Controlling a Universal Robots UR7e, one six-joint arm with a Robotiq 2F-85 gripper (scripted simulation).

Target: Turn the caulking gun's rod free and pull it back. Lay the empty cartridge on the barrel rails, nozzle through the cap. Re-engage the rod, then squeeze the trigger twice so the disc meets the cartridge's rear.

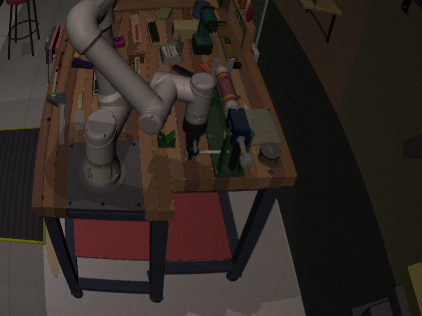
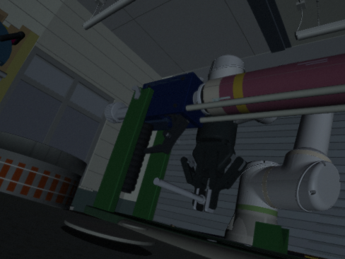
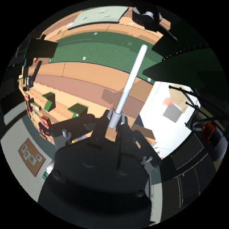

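Observation:
The maroon cartridge [image 2: 282, 85] lies on the barrel rails [image 2: 265, 102] of the caulking gun, its rear end next to the blue gun body [image 2: 169, 97]. The gun sits in a green stand [image 1: 220, 130] on the bench. A loose grey bar [image 3: 129, 85] sticks out sideways from my gripper toward the gun's stand. I grip one end of that bar in my closed gripper [image 2: 204, 201], low beside the stand. The gun's rod handle [image 1: 245, 159] points toward the bench's front edge.
The green stand's base plate [image 3: 108, 52] lies just past the bar's far end. A small green block [image 1: 167, 137] sits beside my wrist. A round tin [image 1: 270, 152] and a pale plate [image 1: 262, 125] lie right of the gun. Tools crowd the back of the bench.

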